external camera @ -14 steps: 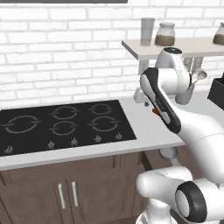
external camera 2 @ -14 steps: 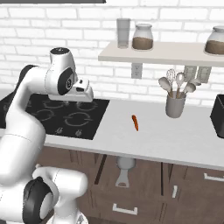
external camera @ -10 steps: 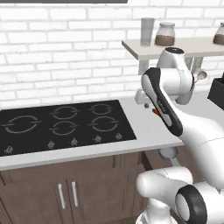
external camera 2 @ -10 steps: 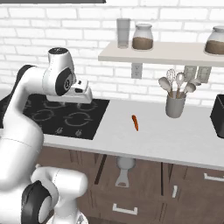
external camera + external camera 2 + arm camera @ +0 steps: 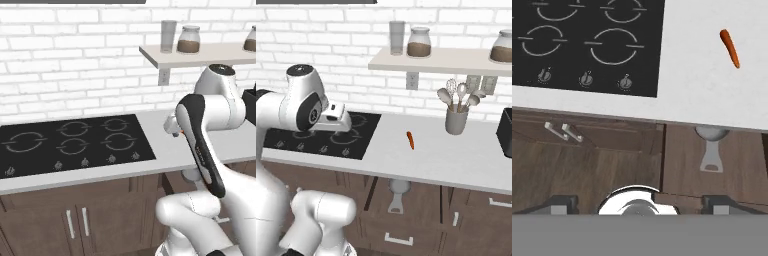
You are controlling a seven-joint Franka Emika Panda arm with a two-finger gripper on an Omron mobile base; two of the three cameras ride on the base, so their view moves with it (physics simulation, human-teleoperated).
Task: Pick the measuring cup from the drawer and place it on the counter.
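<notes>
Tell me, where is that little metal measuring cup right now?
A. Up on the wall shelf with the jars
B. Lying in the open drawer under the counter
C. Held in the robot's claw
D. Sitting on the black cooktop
B: the measuring cup lies in the open drawer just below the counter edge, handle pointing out, with nothing gripping it.
</notes>
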